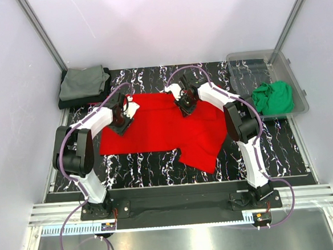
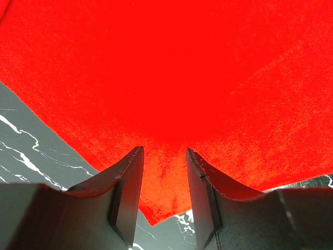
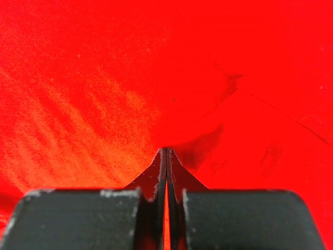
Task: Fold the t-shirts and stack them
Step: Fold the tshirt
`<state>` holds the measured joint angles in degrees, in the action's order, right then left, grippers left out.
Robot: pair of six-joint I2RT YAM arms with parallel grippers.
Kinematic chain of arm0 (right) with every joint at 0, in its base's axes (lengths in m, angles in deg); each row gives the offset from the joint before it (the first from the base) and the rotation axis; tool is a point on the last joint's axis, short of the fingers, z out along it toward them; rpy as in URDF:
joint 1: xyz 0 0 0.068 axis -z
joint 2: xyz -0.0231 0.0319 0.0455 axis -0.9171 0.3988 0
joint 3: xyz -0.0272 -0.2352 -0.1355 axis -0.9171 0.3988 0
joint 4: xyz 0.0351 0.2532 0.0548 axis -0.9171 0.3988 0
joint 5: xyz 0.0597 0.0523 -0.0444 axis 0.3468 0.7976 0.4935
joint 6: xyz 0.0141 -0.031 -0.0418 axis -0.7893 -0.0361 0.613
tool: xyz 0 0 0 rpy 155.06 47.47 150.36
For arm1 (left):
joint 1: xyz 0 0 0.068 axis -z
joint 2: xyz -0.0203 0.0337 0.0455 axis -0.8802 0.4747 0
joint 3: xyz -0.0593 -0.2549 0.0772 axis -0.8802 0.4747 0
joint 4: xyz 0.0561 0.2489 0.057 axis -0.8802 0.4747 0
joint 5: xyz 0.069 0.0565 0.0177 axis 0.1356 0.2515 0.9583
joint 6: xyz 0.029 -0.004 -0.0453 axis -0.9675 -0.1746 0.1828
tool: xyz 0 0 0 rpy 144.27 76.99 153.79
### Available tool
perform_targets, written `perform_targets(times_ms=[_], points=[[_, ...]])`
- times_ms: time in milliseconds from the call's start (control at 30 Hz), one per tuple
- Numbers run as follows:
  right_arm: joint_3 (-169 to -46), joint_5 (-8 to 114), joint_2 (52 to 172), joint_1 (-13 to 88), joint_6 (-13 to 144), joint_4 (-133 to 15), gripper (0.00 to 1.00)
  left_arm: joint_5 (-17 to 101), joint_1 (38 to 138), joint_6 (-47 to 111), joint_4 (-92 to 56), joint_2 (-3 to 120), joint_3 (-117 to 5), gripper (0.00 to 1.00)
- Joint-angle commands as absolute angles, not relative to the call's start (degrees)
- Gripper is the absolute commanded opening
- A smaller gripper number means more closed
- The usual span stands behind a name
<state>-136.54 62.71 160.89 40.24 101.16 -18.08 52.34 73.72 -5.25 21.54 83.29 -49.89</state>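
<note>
The red t-shirt [image 1: 155, 128] lies spread on the black marbled table [image 1: 140, 164], with a flap hanging toward the front right [image 1: 202, 151]. My left gripper [image 1: 122, 118] is at the shirt's left edge; in the left wrist view it [image 2: 164, 152] is open, and a corner of the red cloth [image 2: 156, 203] lies under and between its fingers. My right gripper [image 1: 185, 105] is at the shirt's middle; in the right wrist view it [image 3: 166, 151] is shut, pinching red cloth [image 3: 104, 104]. The green t-shirt [image 1: 273, 97] is bunched at the right. The grey-olive t-shirt [image 1: 83, 82] lies folded on the dark one [image 1: 73, 102].
A clear plastic bin [image 1: 248, 62] at the back right holds the green shirt. The folded pile sits at the back left corner. White walls and metal posts close in the table on three sides.
</note>
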Motion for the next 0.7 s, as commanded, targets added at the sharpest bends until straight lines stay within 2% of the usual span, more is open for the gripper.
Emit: perform_targets(times_ms=[0,133,233,500,667], points=[[-137.0,63.4,157.6,39.3,101.2,-19.1,0.00,51.0,73.4,-4.8,20.4,83.8,-52.4,0.43],[-136.5,62.9,156.6,38.8,100.9,-18.9,0.02,50.7,73.4,-4.7,20.4,84.2,-52.6,0.43],[-136.9,62.1,156.9,38.9,99.7,-18.9,0.26,50.7,73.4,-4.6,20.4,84.3,-52.8,0.43],[-137.0,62.1,158.6,38.7,99.8,-18.8,0.27,50.7,73.4,-4.6,20.5,84.5,-53.0,0.43],[-137.2,61.1,159.6,38.7,100.3,-18.7,0.23,50.9,73.4,-4.5,20.7,84.8,-53.4,0.43]])
